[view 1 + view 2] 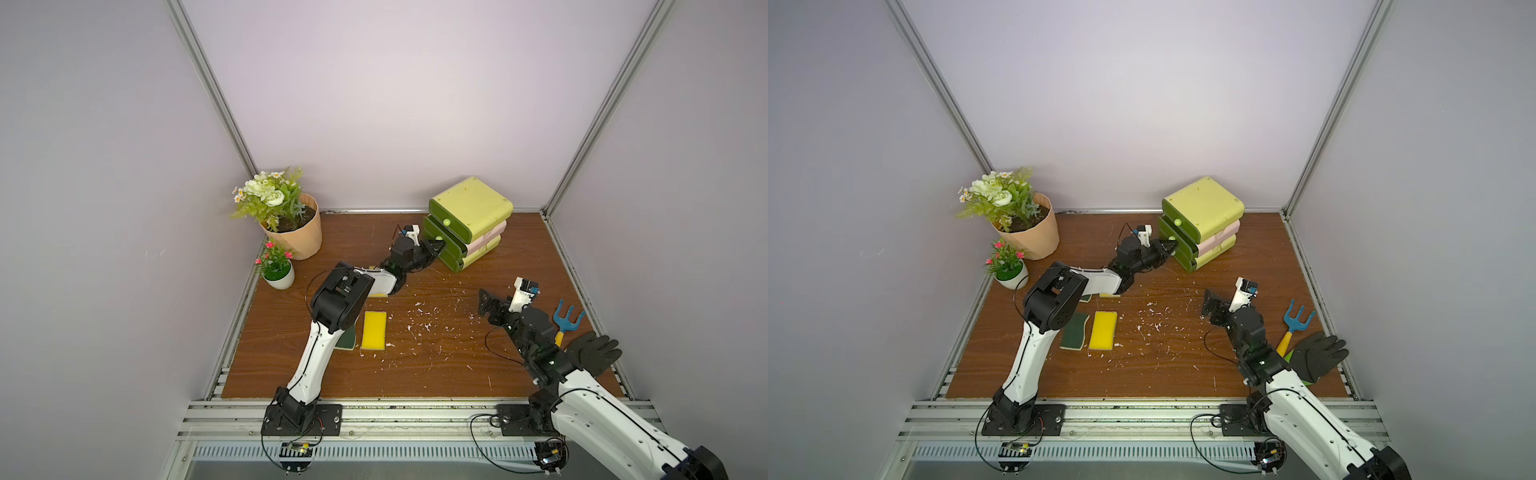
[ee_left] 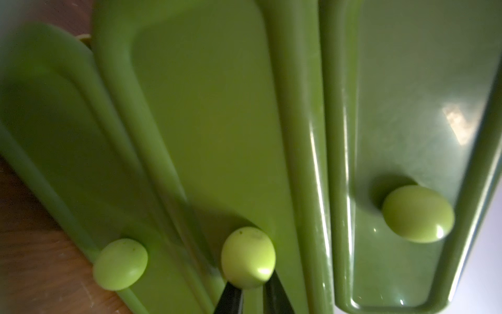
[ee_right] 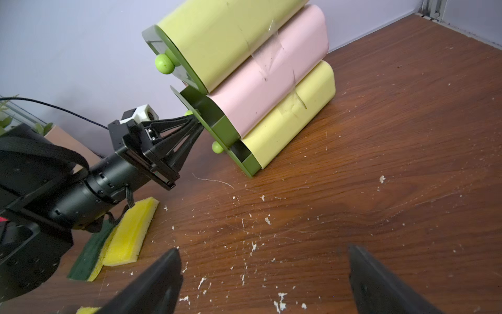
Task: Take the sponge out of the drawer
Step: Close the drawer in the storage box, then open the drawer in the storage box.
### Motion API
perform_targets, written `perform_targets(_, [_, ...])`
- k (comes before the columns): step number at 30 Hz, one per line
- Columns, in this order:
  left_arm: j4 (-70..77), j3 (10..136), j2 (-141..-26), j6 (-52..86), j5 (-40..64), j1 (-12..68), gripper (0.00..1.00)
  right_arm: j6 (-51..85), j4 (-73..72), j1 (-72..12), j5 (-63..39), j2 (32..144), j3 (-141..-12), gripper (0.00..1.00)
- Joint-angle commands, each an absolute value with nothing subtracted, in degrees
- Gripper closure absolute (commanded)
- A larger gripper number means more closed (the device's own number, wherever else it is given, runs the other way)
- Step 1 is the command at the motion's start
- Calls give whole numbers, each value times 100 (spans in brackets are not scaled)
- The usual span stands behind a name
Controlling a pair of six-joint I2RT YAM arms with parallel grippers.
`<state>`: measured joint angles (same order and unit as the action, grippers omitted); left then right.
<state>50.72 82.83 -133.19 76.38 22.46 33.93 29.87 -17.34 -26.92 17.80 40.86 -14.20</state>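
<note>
The left arm [image 1: 319, 353] reaches across the brown wood-grain counter [image 1: 436, 365] to a stack of three plastic drawers [image 1: 471, 205] near the back wall, with yellow-green, pink and yellow-green shells and dark green fronts. The left jaws are clamped on the round pale green knob [image 2: 248, 257] of the middle drawer [image 2: 206, 122]. The left wrist view shows a black fingertip [image 2: 229, 299] on each side of the knob. In the right wrist view that drawer's front stands a little out from its pink shell, but no view looks inside, so I cannot tell whether a sponge lies in it. Four sponges lie on the counter, well apart from the drawers. They are a yellow rectangular sponge [image 1: 373, 330], a dark green-faced sponge [image 1: 1074, 331] just beside it and partly under the left arm, and another yellow sponge [image 3: 130, 233] and another green-faced one beneath the left forearm. The right arm [image 1: 590, 409] hangs over the counter with the right jaws wide apart, pointed toward the drawers. White crumbs [image 1: 419, 322] are scattered between the arms. A blue garden fork with a yellow handle [image 1: 566, 320] and a black glove [image 1: 594, 353] lie beside the right arm. A peach pot of white flowers [image 1: 297, 232] and a small white pot of pink flowers [image 1: 279, 279] stand in the far corner on the left arm's side.
</note>
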Motion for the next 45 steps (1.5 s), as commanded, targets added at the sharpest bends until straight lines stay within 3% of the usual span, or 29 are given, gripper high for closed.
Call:
perform_targets(1, [4778, 8727, -13427, 7377, 2142, 3459, 80, 3041, -1985, -2660, 1935, 4025, -1436, 1])
perform_targets(11, [4605, 9040, -13618, 7391, 2098, 3467, 75, 3050, -2019, -2646, 1960, 4061, -1405, 1])
perform_targets(23, [4824, 8535, -13274, 7369, 1969, 3472, 53, 3041, -2022, -2623, 2046, 4035, -1366, 1])
perform_targets(31, [5308, 7395, -12782, 7559, 1703, 3407, 52, 3054, -2021, -2597, 2099, 3937, -1327, 1])
perform_targets(45, [5073, 7432, -12996, 7729, 1474, 3280, 56, 3016, -2071, -2584, 2056, 3819, -1258, 1])
